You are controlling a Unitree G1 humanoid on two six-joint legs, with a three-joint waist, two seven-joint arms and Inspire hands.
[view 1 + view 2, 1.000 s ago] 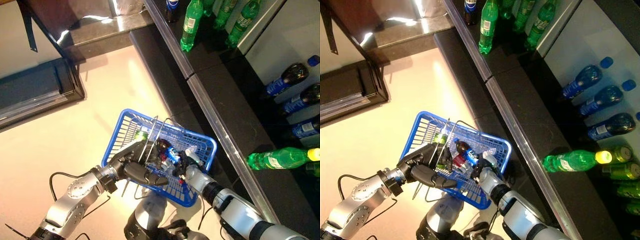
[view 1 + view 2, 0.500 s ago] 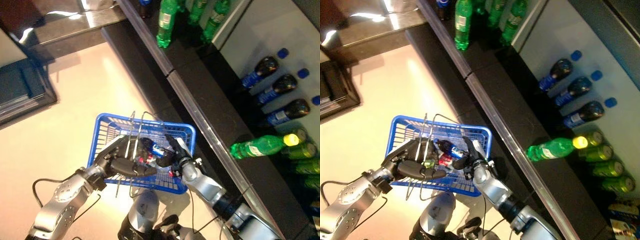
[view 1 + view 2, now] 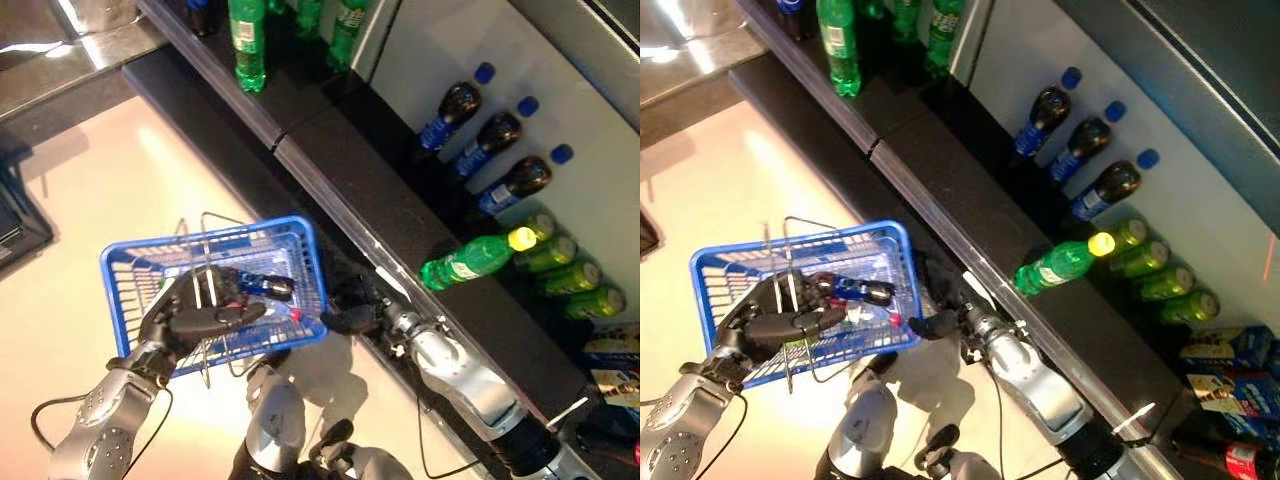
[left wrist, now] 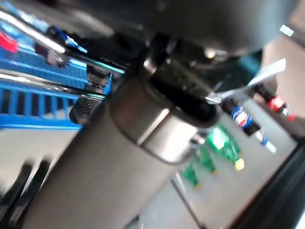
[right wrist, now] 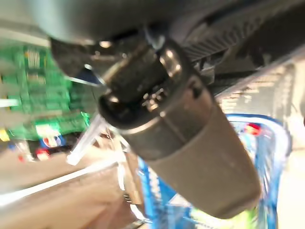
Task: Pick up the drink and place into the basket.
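Note:
The blue basket (image 3: 312, 280) hangs in front of me, held up off the floor. My left hand (image 3: 188, 312) is shut on its thin wire handles (image 3: 205, 228). A dark drink bottle with a blue label (image 3: 262, 287) lies inside the basket among other drinks. My right hand (image 3: 347, 308) is open and empty, just outside the basket's right wall, between it and the dark shelf front. The basket's blue mesh also shows in the left wrist view (image 4: 28, 95) and the right wrist view (image 5: 271, 143).
A dark shelf unit with a silver rail (image 3: 330, 195) runs diagonally on my right. On it stand a green bottle (image 3: 470, 262), dark bottles with blue caps (image 3: 500, 132) and green drinks (image 3: 565, 265). Green bottles (image 3: 245, 40) stand further along. Pale floor lies at the left.
The camera has swung towards the shelves. My right hand has drawn back out of the basket to its right side and has let go of the dark drink, which stays inside.

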